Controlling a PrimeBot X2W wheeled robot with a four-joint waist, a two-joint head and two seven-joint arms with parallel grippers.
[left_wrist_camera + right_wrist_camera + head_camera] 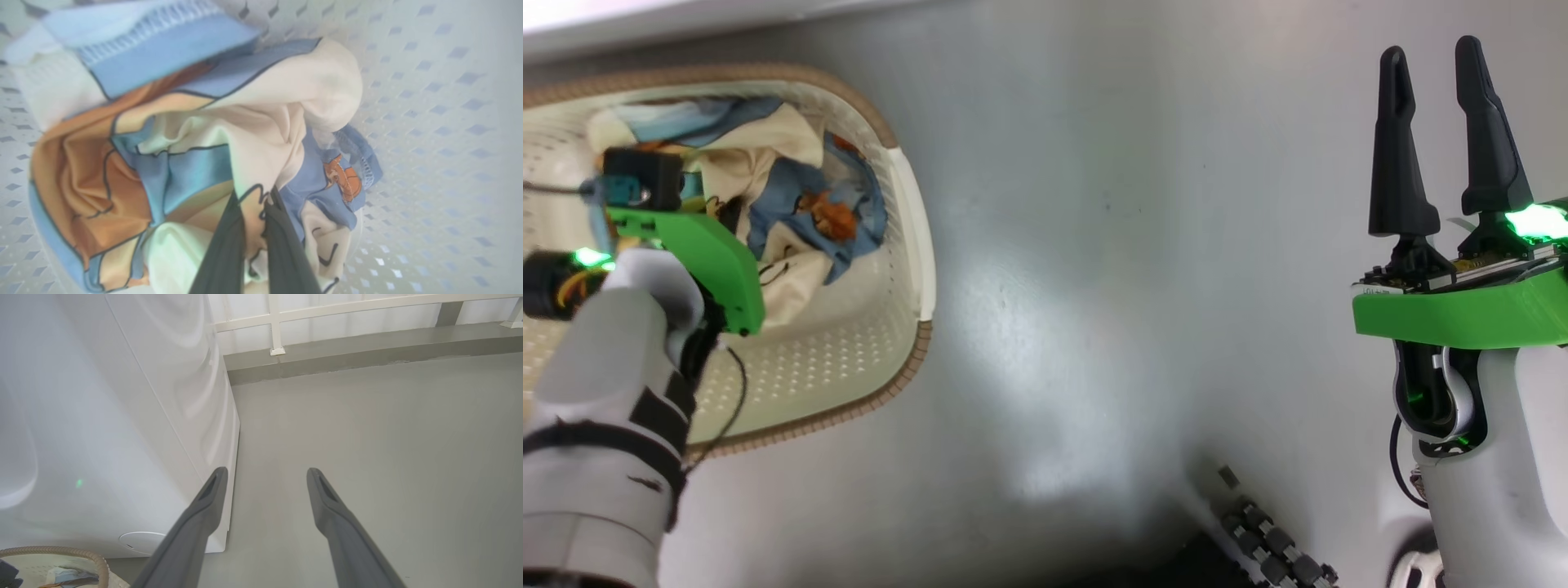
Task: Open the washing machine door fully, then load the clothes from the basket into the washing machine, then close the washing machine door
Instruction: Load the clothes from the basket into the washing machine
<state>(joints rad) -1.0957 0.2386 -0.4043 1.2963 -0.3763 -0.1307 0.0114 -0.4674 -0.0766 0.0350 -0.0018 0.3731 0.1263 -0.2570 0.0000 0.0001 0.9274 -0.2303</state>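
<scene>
Inside the small cream plastic basket with perforated sides and a brown woven rim, the left gripper reaches down into the clothes, a soft bundle of blue cloth with orange-brown cartoon bears and cream cloth with black scribbled marks. Its two dark fingers are drawn close together, pinching a cream fold between them. The bundle lies heaped on the basket's floor, and the basket wall rises right behind it. The arm's green bracket hangs over the basket and covers part of the heap.

The basket stands on a smooth grey floor. Well to the right of the basket, the right gripper hangs over bare floor with its fingers spread wide and nothing between them. Just beyond the basket stands the big white boxy washing machine. Farther from the basket, a grey kerb carries a white railing.
</scene>
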